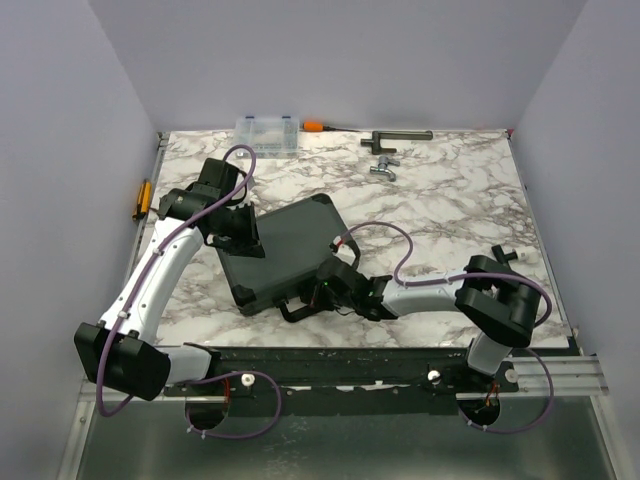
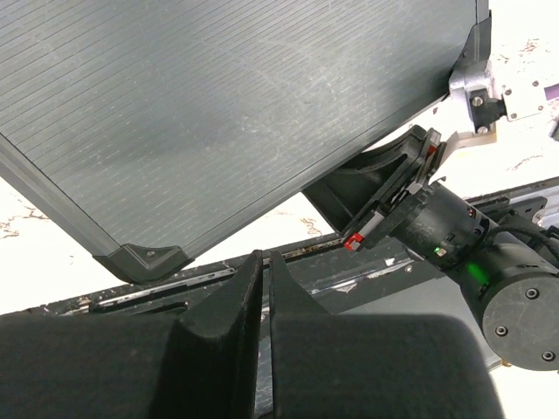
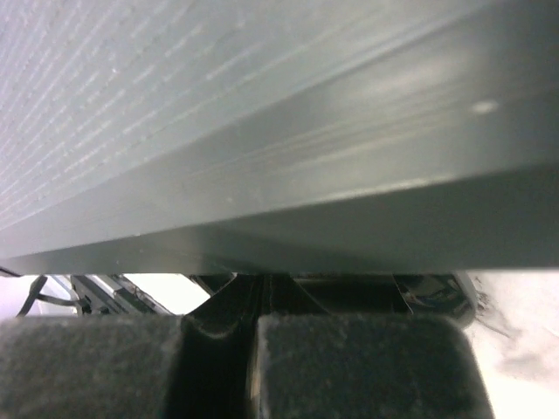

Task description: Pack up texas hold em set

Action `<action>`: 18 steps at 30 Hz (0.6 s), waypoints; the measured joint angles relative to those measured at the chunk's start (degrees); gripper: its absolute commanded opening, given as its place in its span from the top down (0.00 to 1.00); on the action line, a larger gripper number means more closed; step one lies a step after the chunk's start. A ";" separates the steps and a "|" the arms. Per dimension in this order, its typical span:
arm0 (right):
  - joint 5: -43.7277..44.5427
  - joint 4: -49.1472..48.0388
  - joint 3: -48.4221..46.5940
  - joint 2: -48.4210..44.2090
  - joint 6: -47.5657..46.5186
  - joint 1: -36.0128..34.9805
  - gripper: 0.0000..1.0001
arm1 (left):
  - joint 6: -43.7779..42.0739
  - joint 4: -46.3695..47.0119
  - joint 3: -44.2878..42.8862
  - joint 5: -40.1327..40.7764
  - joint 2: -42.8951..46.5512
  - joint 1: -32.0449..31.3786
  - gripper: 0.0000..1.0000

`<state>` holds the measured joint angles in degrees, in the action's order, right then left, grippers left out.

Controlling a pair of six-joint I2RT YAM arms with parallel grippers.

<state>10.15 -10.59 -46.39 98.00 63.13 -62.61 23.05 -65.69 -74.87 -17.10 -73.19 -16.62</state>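
Note:
The dark-grey briefcase [image 1: 285, 250] lies flat and closed on the marble table, its handle [image 1: 298, 308] at the near edge. Its ribbed lid fills the left wrist view [image 2: 218, 113] and the right wrist view [image 3: 262, 131]. Chips, cards, discs and dice are out of view. My left gripper [image 1: 245, 246] is shut and empty, hovering over the case's left edge; its tips [image 2: 265, 257] point toward the table's near rail. My right gripper [image 1: 322, 290] is shut, with its tips [image 3: 262, 288] tucked against the underside of the case's near edge beside the handle.
A clear organiser box [image 1: 266, 132] stands at the back. An orange-handled tool [image 1: 315, 126] and metal tools [image 1: 395, 137] lie beside it. A yellow-handled tool [image 1: 143, 198] sits off the left edge. Grey walls enclose the table.

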 measured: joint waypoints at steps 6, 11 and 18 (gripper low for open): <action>-0.50 -1.66 0.02 0.94 1.46 -0.11 0.99 | -0.02 0.00 0.02 0.00 -0.02 0.00 0.95; -0.70 -1.66 0.00 1.11 1.36 0.11 0.99 | -0.24 0.00 0.02 0.00 -0.02 0.00 0.95; -1.53 -2.25 0.04 1.68 1.01 0.55 0.99 | -0.68 -0.09 0.00 0.02 -0.70 0.00 0.95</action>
<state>8.62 -12.84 -46.35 99.68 64.14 -62.06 22.37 -65.78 -74.87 -17.08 -73.89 -16.62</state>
